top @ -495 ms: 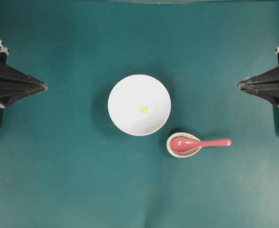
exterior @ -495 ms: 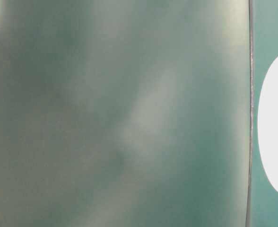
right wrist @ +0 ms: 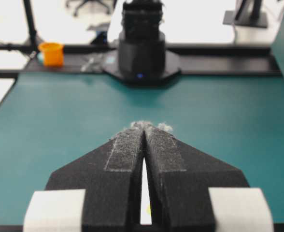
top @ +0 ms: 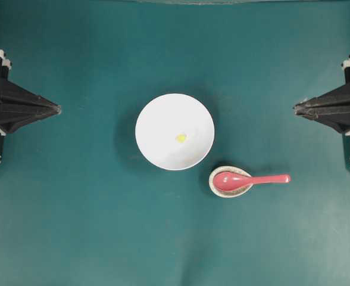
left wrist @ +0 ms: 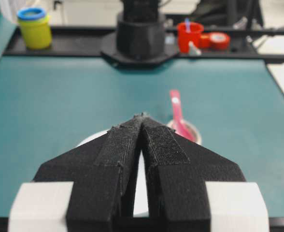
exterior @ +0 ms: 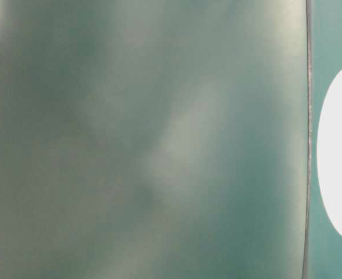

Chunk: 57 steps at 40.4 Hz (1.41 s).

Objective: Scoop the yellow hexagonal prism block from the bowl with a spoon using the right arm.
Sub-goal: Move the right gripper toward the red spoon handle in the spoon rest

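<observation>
L gripper [top: 55,109] is sitting at the left edge w/ jaws pressed together, holding nothing, well apart from the dishes. Mid-table, the bowl [top: 157,116] is holding the yellow hexagonal prism block [top: 180,137] just right of its centre. Just below-right of the bowl, the spoon [top: 249,179] is lying w/ its head in the speckled spoon rest [top: 214,189] and its handle pointing right, toward the R gripper [top: 298,108], which is also closed and empty at the right edge. Step in hand, prob: R jaws need opening first, then coming down over the handle's free end, clear of the rest, so the head is staying level. Room: green mat [top: 91,226] is lying bare on all sides; only tight spot is the small gap btw bowl rim and rest.
</observation>
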Each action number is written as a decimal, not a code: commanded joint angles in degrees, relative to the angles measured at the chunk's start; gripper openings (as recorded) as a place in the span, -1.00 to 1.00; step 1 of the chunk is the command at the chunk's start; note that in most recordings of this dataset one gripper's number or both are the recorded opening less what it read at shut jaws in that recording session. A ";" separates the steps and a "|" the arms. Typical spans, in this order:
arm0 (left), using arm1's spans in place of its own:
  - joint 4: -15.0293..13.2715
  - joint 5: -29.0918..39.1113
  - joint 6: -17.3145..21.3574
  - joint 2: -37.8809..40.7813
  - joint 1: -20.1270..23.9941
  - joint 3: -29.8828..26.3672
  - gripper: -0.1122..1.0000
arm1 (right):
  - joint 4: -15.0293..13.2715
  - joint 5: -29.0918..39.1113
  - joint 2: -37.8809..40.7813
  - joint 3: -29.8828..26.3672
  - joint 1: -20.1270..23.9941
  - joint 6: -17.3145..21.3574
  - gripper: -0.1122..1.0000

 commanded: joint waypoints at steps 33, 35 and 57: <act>0.26 -0.26 0.09 0.44 0.18 -1.49 -0.76 | 1.76 -0.26 6.50 -0.09 -0.09 3.16 0.26; 0.26 -0.26 0.09 0.44 0.18 -1.49 -0.76 | 1.76 -0.88 7.91 0.26 0.00 3.60 0.26; 0.26 -0.44 0.18 0.88 0.18 -1.49 -0.75 | 4.75 -26.81 28.13 7.47 6.94 3.96 0.26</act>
